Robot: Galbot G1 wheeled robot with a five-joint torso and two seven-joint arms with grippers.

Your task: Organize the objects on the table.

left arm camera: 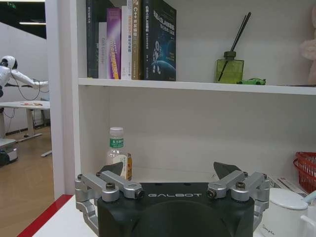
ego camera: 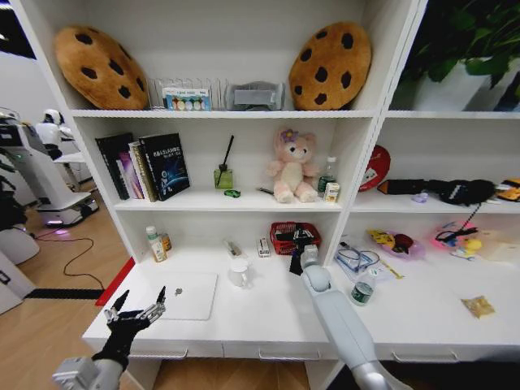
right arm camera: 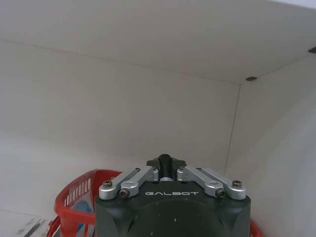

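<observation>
Head view: my right gripper closed on small dark object, over red basket; could snag rim; left gripper open

White shelving, wooden floor

Long white desk, flat top, shallow drawers with slim silver handles along front edge. On it: closed silver laptop near left end; white mug just beside laptop; clear bottle with white cap at back left; red mesh basket against back wall; small dark-lidded round jar right of centre.
</observation>
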